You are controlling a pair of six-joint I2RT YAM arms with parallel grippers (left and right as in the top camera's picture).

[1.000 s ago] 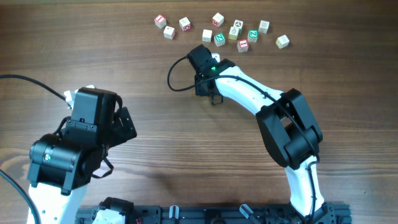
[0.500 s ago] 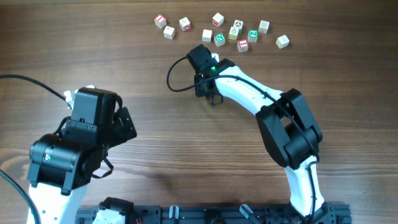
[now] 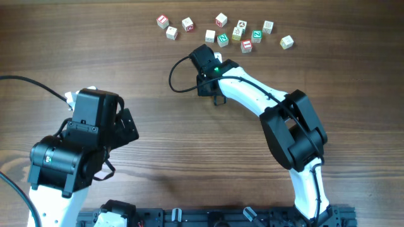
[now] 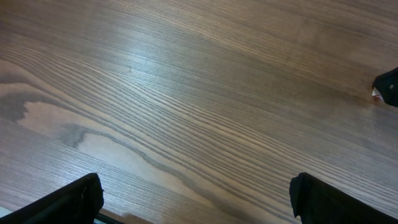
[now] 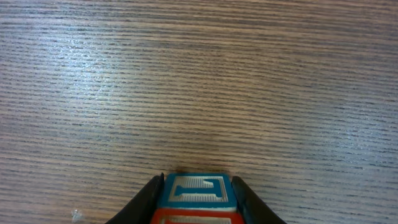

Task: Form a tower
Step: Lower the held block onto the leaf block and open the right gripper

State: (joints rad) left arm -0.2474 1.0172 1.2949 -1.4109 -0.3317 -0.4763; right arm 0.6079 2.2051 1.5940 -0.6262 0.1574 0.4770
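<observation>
The overhead view shows the right gripper [image 3: 208, 68] at upper centre of the table [image 3: 145, 75], just below a scatter of loose letter cubes [image 3: 221, 20] along the top edge, but its black head hides what it holds. Only the right wrist view shows that: at bottom centre the two fingers [image 5: 151, 198] press the sides of the tower [image 5: 196, 188], so this claw is closed on it; a blue-rimmed pale face with a raised blue figure, perhaps an "I" on its side, sits above a red face that runs off the bottom edge; how many cubes stand there, and which way the stack's long axis runs, I cannot tell. In the scatter two green faces [image 3: 223, 39] carry a white "N"; the other letters are too small to read. The left wrist view shows the left gripper [image 4: 202, 202] with its fingertips in the two bottom corners, spread wide over the wood, holding nothing.
</observation>
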